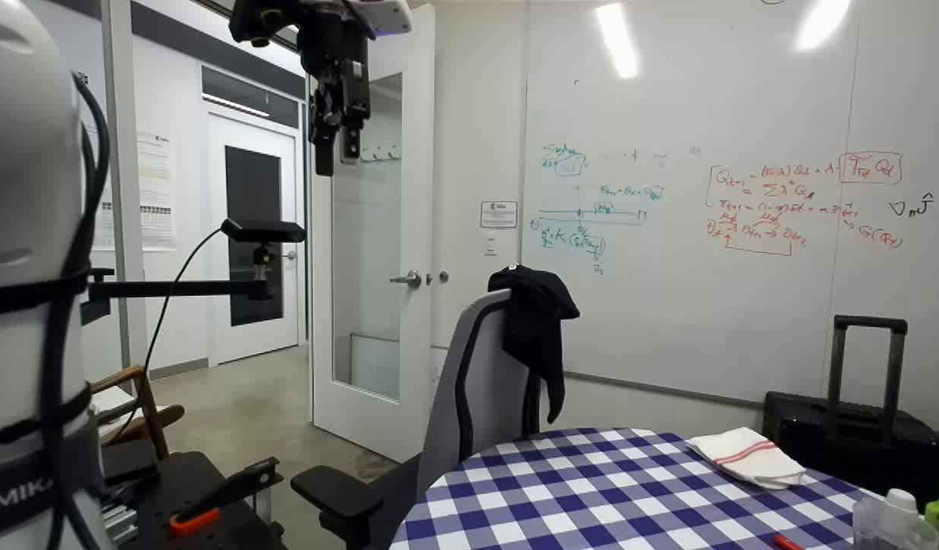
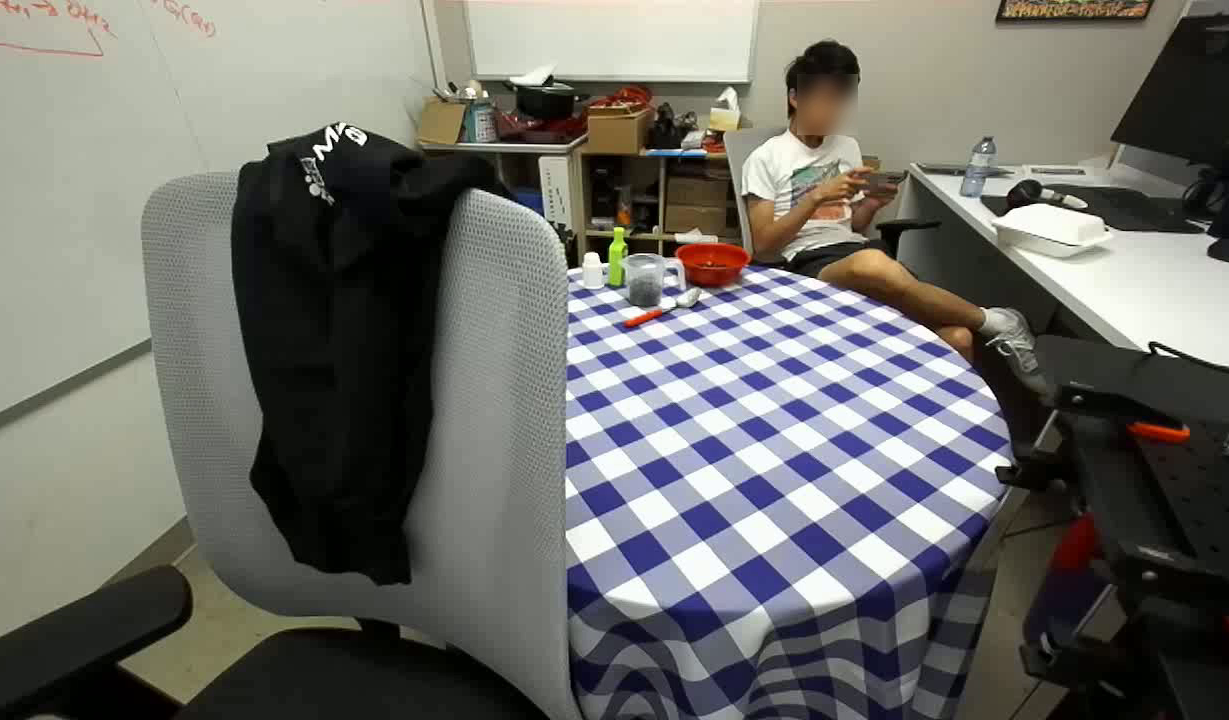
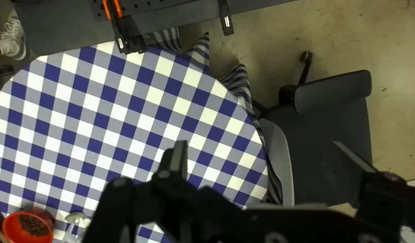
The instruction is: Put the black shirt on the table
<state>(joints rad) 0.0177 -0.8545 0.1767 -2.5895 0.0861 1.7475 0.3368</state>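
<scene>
The black shirt hangs over the top of a grey chair's back in both exterior views [image 1: 542, 336] [image 2: 334, 370]. White print shows at its top. In the wrist view the shirt does not show; my gripper covers the part of the chair back where it hangs. The round table with a blue and white checked cloth stands beside the chair [image 1: 545, 504] [image 2: 794, 430] [image 3: 123, 111]. My gripper [image 1: 338, 164] is high in the air, above the chair back and apart from the shirt. In the wrist view its fingers [image 3: 258, 143] are spread wide with nothing between them.
The grey chair [image 2: 509, 400] touches or nearly touches the table's edge. A folded white towel [image 1: 748, 456], a red bowl [image 2: 712, 264], a clear jug [image 2: 644, 280], a red-handled spoon [image 2: 654, 314] and bottles [image 2: 617, 260] stand on the table. A person [image 2: 812, 190] sits behind it.
</scene>
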